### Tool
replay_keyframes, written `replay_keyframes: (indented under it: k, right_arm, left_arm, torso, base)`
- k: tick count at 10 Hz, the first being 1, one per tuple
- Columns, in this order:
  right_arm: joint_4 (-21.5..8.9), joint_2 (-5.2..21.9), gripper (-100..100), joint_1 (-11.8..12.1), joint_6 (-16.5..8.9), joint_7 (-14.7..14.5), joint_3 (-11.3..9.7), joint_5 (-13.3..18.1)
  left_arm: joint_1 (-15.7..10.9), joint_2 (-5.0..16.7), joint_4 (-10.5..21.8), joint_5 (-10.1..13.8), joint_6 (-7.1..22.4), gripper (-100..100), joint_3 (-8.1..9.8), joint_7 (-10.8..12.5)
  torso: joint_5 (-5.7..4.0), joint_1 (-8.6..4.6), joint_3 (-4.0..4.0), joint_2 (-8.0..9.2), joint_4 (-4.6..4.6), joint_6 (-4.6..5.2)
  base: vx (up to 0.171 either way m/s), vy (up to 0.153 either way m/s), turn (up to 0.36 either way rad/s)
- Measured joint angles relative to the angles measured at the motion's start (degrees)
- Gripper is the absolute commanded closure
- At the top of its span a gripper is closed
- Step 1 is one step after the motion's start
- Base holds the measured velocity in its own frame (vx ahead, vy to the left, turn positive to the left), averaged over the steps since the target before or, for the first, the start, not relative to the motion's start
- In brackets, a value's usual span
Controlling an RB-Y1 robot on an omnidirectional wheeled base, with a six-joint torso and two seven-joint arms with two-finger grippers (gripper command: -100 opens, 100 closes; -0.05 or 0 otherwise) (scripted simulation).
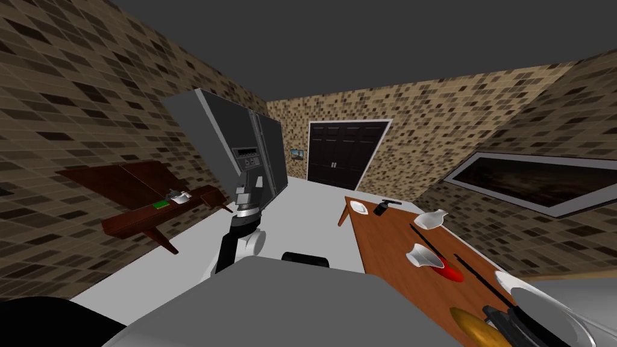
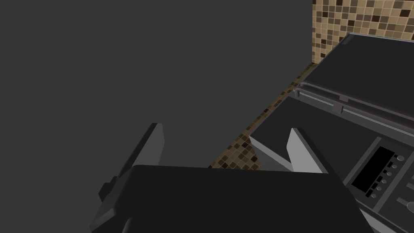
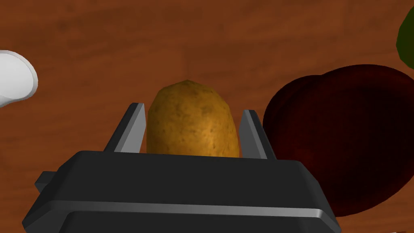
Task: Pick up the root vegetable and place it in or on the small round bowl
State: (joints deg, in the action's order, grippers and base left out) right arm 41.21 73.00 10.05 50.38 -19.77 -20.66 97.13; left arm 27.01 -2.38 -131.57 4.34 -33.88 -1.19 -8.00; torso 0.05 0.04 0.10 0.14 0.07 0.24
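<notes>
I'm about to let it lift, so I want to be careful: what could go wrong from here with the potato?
The right claw holds the potato by its rounded sides with thin fingers, so it could slip or twist on lifting. A dark red round thing lies close beside the claw and might get knocked.

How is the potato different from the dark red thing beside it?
The potato is yellow-brown and speckled; the red thing is dark and plain. The potato is a narrow oval; the red thing is wider. The potato sits between the right gripper's fingers; the red thing lies outside them. Both are rounded, over the brown table.
</notes>
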Motion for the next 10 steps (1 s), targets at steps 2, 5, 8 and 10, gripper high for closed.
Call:
replay_keyframes:
  k: [2,5,8,10]
  right_arm:
    - [-0.3,2.7,100,-0.4,1.6,-0.9,1.0,-0.7]
    - [1.7,4.9,100,-1.1,4.7,-1.6,2.4,-1.7]
    - [4.5,6.0,100,-1.9,8.2,-3.1,3.7,-3.3]
    - [6.6,6.0,100,-2.4,10.0,-3.6,4.1,-3.5]
  left_arm:
    - [0.0,0.0,0.0,0.0,0.0,0,0.0,0.0]
    - [0.0,0.0,0.0,0.0,0.0,0,-0.01,0.0]
    - [0.0,0.0,0.0,0.0,0.0,0,-0.01,0.0]
    - [0.0,0.0,0.0,0.0,0.0,0,-0.01,0.0]
  torso:
    - [0.03,0.04,0.11,0.19,0.04,0.05]
    - [-0.04,0.13,0.24,0.41,0.09,-0.07]
    - [-0.04,0.16,0.19,0.34,0.07,-0.15]
    - [-0.05,0.14,0.14,0.24,0.05,-0.19]
  base:
    - [-0.089,-0.004,-0.179]
    - [-0.125,0.007,-0.078]
    - [-0.113,0.003,-0.037]
    - [-0.098,-0.007,-0.02]
